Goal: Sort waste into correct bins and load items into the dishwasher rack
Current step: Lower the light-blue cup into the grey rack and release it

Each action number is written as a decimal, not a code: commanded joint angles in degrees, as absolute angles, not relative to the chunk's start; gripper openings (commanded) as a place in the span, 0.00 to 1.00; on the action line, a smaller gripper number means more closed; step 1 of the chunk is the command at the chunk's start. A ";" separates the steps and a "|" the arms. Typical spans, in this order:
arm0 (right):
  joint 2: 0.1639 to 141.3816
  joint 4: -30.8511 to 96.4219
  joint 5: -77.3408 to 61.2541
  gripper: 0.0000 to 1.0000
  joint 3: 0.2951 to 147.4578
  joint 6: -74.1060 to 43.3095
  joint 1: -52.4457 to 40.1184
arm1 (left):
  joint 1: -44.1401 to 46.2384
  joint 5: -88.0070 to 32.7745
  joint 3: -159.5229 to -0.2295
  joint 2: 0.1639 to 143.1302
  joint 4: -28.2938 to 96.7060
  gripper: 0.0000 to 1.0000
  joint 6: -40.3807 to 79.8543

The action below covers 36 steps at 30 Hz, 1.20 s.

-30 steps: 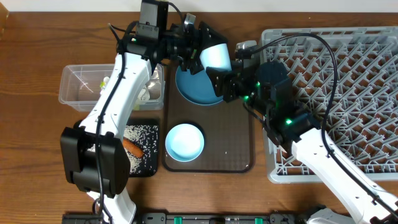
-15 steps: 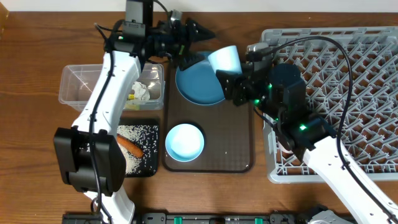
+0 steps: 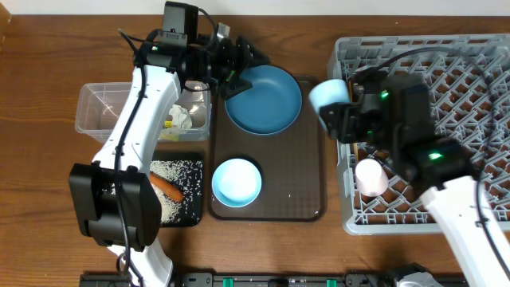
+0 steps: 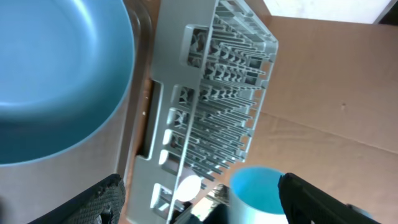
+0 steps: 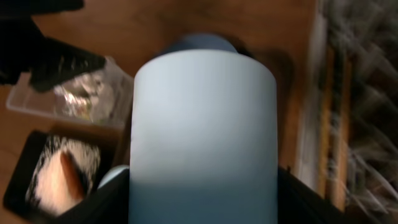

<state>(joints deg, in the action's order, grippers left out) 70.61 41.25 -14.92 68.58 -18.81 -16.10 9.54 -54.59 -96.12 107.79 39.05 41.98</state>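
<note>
My right gripper (image 3: 338, 118) is shut on the light blue cup (image 3: 327, 94), which hangs on its side at the left edge of the grey dishwasher rack (image 3: 446, 72). In the right wrist view the cup (image 5: 204, 124) fills the span between both fingers (image 5: 102, 202). My left gripper (image 3: 243, 68) stands open and empty over the far left rim of the blue plate (image 3: 267, 102). A pink cup (image 3: 371, 177) lies in the rack. The light blue bowl (image 3: 237, 182) sits on the brown tray (image 3: 307, 199). The clear tub (image 3: 102, 112) holds paper and a wrapper. The black tray (image 3: 191, 211) holds rice and a carrot (image 3: 169, 189).
The left arm runs over the clear tub and the black tray from the near edge. The right arm lies across the rack from the near right. In the left wrist view the rack (image 4: 224, 99) and the plate (image 4: 56, 74) lie ahead of the open fingers (image 4: 93, 202).
My right gripper has carried the light blue cup rightwards, from above the plate to the rack's left edge. My left gripper has drawn back a little to the left, still open.
</note>
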 commanded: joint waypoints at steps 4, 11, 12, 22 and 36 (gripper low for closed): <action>69.28 56.27 -17.15 0.47 81.03 -14.44 -10.94 | 9.50 -52.80 -96.23 107.68 39.46 0.82 37.93; 69.73 69.52 -16.71 0.46 89.12 -13.04 -6.09 | 9.50 -52.80 -96.23 107.68 39.46 0.82 37.91; 70.11 70.85 -16.69 0.46 89.73 -12.80 -5.56 | 9.50 -52.80 -96.23 107.68 39.46 0.82 37.91; 80.71 84.09 -14.57 0.45 95.11 -8.62 0.82 | 9.50 -52.80 -96.23 107.68 39.46 0.82 37.93; 100.03 90.28 -12.21 0.42 98.30 -5.93 13.08 | 9.50 -52.80 -96.23 107.68 39.46 0.82 37.91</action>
